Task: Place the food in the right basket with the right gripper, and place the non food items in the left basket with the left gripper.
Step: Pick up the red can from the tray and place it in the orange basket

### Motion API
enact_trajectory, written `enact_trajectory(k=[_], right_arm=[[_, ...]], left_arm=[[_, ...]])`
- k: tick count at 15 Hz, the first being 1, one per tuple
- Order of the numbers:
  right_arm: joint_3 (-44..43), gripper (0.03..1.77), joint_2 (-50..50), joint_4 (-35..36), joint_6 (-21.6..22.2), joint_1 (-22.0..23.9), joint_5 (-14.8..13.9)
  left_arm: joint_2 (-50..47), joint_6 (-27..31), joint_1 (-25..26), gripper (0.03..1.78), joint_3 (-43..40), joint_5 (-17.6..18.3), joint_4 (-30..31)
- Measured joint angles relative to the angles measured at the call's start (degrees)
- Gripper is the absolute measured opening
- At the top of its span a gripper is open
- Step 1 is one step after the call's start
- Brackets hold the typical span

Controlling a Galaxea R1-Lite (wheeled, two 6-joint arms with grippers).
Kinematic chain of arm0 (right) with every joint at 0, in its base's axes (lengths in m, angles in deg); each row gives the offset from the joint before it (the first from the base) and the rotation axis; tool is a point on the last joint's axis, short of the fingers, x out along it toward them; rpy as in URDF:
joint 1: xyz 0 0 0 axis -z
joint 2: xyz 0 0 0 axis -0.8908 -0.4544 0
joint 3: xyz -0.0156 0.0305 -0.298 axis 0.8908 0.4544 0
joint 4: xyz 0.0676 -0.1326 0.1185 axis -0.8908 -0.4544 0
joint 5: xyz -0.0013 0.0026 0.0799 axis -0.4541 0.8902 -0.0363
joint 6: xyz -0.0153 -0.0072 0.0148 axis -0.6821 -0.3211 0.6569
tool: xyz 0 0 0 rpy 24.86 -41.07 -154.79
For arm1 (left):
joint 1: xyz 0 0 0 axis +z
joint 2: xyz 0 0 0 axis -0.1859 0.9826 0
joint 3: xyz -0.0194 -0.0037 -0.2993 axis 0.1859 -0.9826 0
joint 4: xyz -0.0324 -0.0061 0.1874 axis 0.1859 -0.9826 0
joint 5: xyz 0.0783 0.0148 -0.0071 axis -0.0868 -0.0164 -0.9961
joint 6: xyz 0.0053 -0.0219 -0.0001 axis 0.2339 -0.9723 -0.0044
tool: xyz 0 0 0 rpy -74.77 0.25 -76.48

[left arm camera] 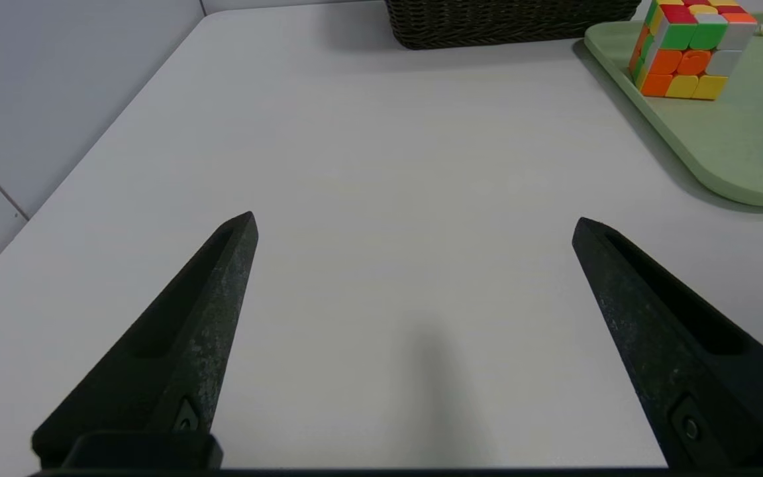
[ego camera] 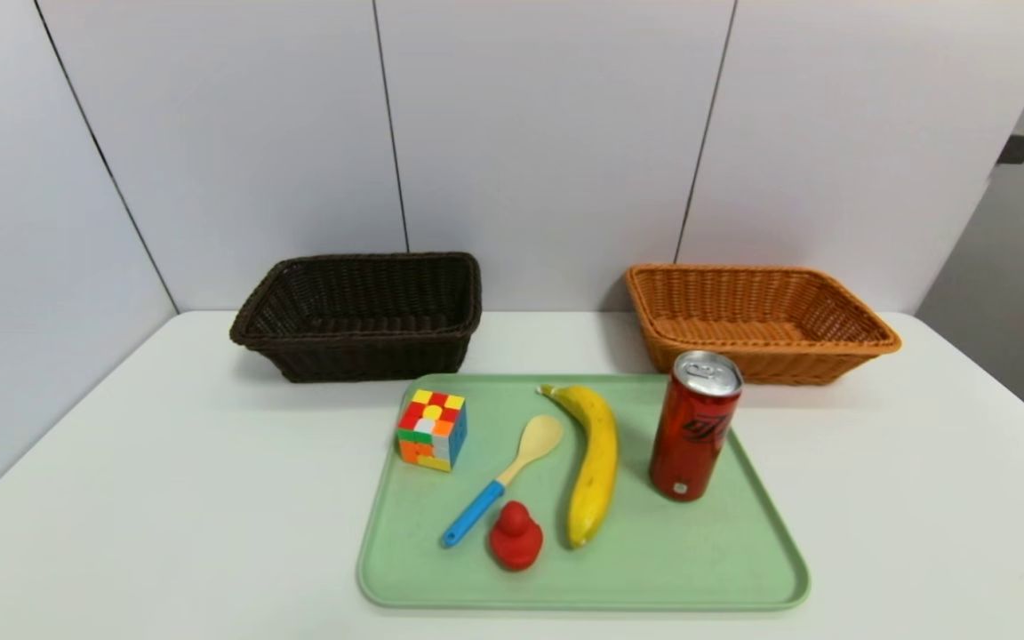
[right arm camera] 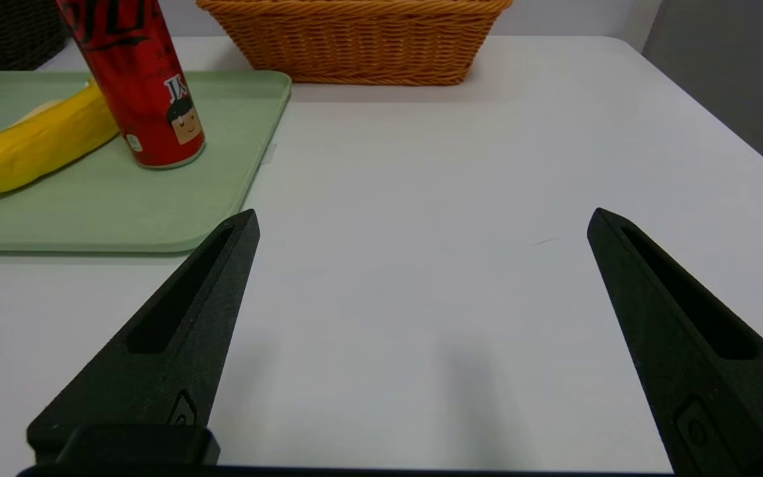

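a green tray [ego camera: 743, 569] sits on the white table [ego camera: 121, 516], and all five items are on it. the cube [ego camera: 431, 430] is at its far left corner, the spoon [ego camera: 503, 480] lies slantwise beside it, and the duck [ego camera: 515, 536] sits just by the spoon's blue handle. the banana [ego camera: 593, 460] lies lengthwise between spoon and can [ego camera: 694, 425] (the can stands upright near the tray's right edge). behind the tray, the dark basket [ego camera: 361, 316] is to the left and the tan basket [ego camera: 759, 322] to the right, both holding nothing. the left gripper [left arm camera: 414, 225] hovers over bare table left of the tray, fingers spread wide. the right gripper [right arm camera: 421, 222] hovers over bare table right of the tray, fingers likewise spread.
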Motion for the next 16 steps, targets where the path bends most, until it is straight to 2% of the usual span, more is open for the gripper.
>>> enact_trajectory(k=[11,16], right_arm=[[0.0,1.71,0.0,0.1,0.2,0.0,0.0],[0.0,1.71,0.0,-0.1,-1.1,0.0,0.4]], left_arm=[[0.0,0.0,0.0,1.69,0.0,0.0,0.0],[0.0,0.0,0.0,1.69,0.0,0.0,0.0]])
